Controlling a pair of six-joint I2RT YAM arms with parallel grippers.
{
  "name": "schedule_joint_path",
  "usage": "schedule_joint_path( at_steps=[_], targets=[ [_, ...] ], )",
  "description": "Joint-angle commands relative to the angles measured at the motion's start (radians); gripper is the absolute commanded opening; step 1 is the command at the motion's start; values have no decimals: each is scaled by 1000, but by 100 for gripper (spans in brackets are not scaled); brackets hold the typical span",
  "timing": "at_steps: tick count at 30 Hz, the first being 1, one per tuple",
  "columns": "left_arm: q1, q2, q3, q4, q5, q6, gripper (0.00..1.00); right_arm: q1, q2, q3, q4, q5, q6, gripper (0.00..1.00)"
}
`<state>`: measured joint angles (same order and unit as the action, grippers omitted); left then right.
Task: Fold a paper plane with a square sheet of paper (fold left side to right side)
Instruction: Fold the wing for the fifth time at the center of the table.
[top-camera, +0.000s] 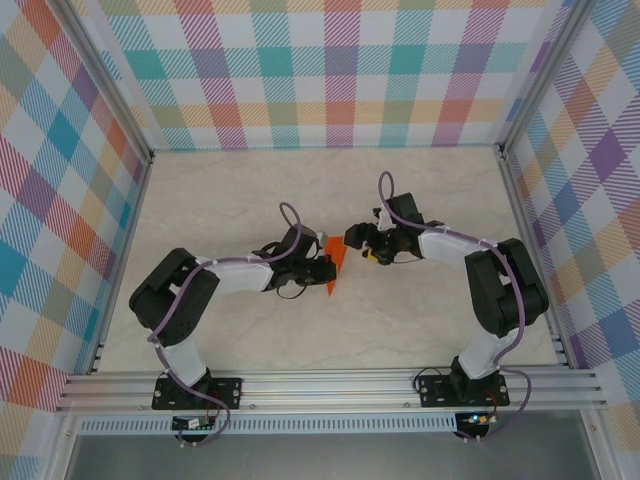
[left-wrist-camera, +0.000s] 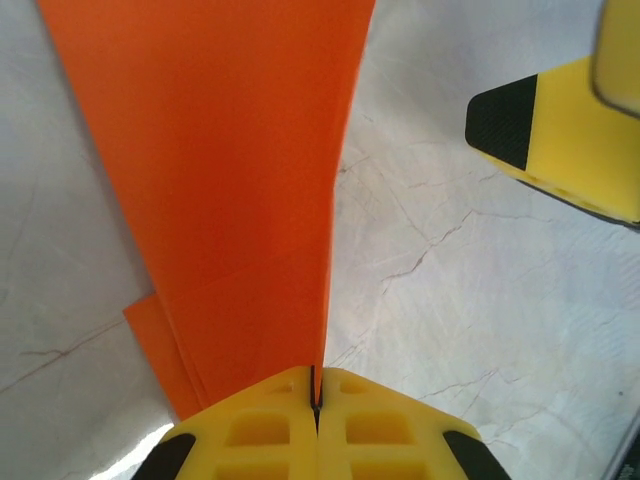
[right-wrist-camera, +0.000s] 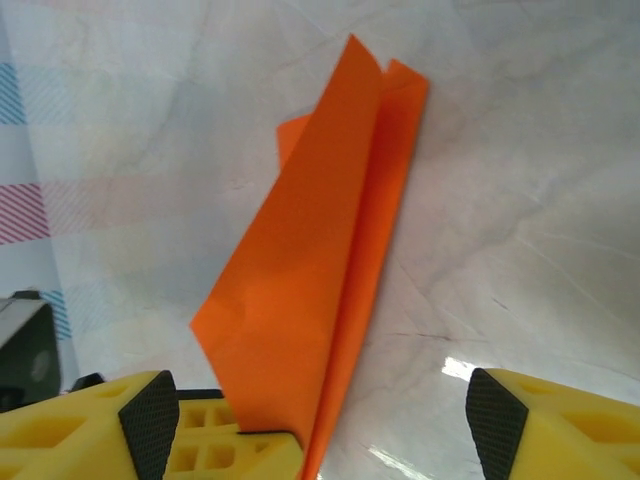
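Observation:
The square sheet of paper is folded into a slim, pointed orange paper plane (top-camera: 335, 268) with a long central crease. It lies on the table at mid-table. My left gripper (top-camera: 325, 271) is shut on one end of it; in the left wrist view the yellow jaws (left-wrist-camera: 316, 395) meet on the paper's edge (left-wrist-camera: 230, 180). My right gripper (top-camera: 358, 240) is just to the right of the paper and open. In the right wrist view the plane (right-wrist-camera: 320, 250) lies between its spread fingers (right-wrist-camera: 150, 425), and neither pad touches it.
The pale marbled tabletop (top-camera: 300, 190) is ringed by checked walls (top-camera: 330, 70). An aluminium rail (top-camera: 330, 385) runs along the near edge by the arm bases. One yellow finger (left-wrist-camera: 570, 140) of my right gripper shows at the upper right of the left wrist view.

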<state>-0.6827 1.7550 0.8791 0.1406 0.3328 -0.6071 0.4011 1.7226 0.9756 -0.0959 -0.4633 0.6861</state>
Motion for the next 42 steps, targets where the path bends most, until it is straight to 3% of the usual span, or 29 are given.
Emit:
schedule_joint_path(
  at_steps=[1, 14, 20, 28, 42],
  targets=[
    [40, 16, -25, 63, 70, -48, 0, 14, 8, -2, 71, -52, 34, 74],
    [78, 68, -64, 186, 178, -106, 0, 42, 45, 0, 105, -70, 52, 51],
    [89, 90, -80, 235, 191, -129, 0, 46, 49, -5, 121, -74, 57, 36],
    [107, 96, -98, 275, 213, -153, 0, 66, 90, 8, 162, -77, 75, 30],
    [120, 122, -100, 297, 245, -187, 0, 76, 151, 31, 219, -60, 78, 29]
  ],
)
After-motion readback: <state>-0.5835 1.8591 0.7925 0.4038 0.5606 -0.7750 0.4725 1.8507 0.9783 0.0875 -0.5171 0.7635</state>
